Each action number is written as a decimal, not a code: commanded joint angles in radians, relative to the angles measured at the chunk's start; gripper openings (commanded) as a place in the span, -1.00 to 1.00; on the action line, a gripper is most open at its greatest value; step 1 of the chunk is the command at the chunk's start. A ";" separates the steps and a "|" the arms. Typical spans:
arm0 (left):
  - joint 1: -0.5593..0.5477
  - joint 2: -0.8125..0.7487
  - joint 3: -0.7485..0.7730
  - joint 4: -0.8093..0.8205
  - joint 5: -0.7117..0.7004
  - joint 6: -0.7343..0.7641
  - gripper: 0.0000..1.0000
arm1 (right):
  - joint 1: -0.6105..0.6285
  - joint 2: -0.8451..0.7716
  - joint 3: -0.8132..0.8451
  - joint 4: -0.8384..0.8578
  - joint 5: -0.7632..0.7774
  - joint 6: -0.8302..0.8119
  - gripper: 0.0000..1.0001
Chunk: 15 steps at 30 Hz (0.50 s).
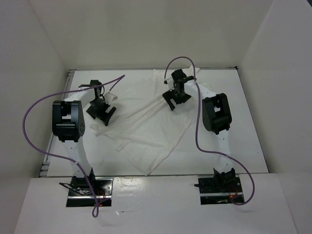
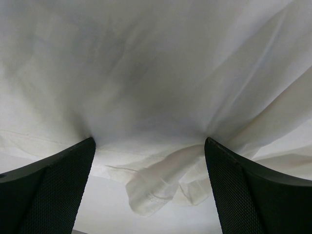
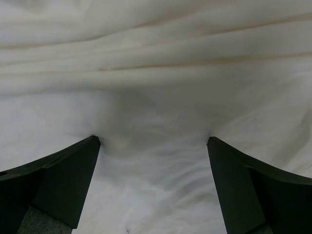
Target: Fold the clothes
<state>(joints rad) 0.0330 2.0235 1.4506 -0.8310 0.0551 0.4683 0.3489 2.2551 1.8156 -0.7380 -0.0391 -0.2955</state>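
My left pincer (image 2: 149, 141) — spread wide, tips set on the clothes (image 2: 146, 73), nothing pinched. My right pincer (image 3: 153, 139) — spread likewise, tips dimpling the cloth; I judge both are placed to gather an edge. The clothes lie rumpled and unfolded across the bench (image 1: 239, 146), under both pincers.

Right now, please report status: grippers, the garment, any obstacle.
Both open: left gripper, right gripper, tips on white garment. Spread, wrinkled, not folded. No obstacle visible.
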 commanded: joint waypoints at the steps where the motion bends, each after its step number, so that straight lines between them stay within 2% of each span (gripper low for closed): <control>1: 0.010 0.015 -0.050 -0.025 0.022 0.004 0.98 | -0.042 0.036 0.120 -0.026 -0.019 0.028 1.00; 6: 0.010 0.015 -0.072 -0.025 0.012 0.013 0.98 | -0.085 0.076 0.198 -0.049 -0.099 0.101 1.00; 11: 0.010 0.015 -0.082 -0.025 0.002 0.023 0.98 | -0.085 0.115 0.238 -0.049 -0.099 0.144 1.00; 15: 0.010 0.015 -0.091 -0.025 -0.008 0.033 0.98 | -0.094 0.170 0.345 -0.072 -0.099 0.177 1.00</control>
<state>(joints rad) 0.0307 2.0045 1.4155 -0.8055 0.0387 0.4934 0.2489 2.3798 2.0697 -0.7803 -0.1192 -0.1646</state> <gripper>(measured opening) 0.990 0.997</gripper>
